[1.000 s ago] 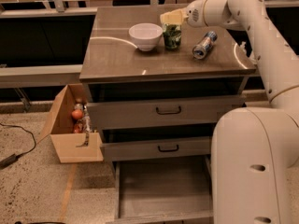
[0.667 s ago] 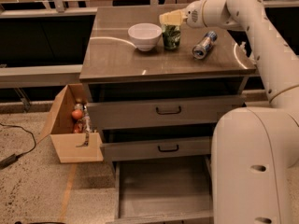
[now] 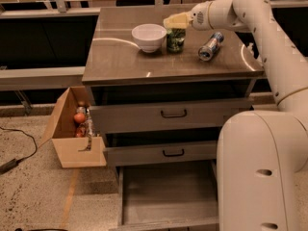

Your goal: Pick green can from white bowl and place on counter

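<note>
The green can (image 3: 175, 40) stands upright on the counter (image 3: 120, 61), just right of the white bowl (image 3: 149, 36) and close to it. The bowl looks empty. My gripper (image 3: 175, 22) sits right over the can's top and hides it; its pale yellow end meets the can's upper rim. My white arm reaches in from the right, over the back of the counter.
A silver-and-blue can (image 3: 211, 46) lies on its side on the counter, right of the green can. A cardboard box (image 3: 77, 134) with small items stands on the floor at the left. The bottom drawer (image 3: 168, 196) is pulled open. My white base (image 3: 262, 172) fills the lower right.
</note>
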You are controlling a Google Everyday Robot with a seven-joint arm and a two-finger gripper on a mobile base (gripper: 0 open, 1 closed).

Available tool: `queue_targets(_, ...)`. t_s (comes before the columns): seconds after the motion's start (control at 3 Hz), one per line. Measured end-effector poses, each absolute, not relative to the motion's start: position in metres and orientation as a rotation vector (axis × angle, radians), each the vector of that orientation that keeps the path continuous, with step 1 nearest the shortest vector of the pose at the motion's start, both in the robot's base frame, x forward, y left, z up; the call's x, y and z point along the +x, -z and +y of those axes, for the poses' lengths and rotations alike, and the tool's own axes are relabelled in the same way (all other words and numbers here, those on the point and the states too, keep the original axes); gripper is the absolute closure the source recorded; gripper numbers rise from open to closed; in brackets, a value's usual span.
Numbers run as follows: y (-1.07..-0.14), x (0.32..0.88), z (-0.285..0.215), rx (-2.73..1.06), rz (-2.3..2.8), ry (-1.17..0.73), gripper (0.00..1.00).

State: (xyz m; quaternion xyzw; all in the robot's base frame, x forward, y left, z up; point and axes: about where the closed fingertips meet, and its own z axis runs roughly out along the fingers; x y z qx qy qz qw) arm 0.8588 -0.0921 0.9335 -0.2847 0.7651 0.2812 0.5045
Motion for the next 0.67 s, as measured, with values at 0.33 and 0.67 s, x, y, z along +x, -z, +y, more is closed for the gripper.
queue_targets(0.33,-0.93,0.855,-0.12,-0.667,1.879,-0.615,0.0)
queue_targets(0.67,-0.929,0.846,-0.157,-0.649,1.92,-0.526,0.0)
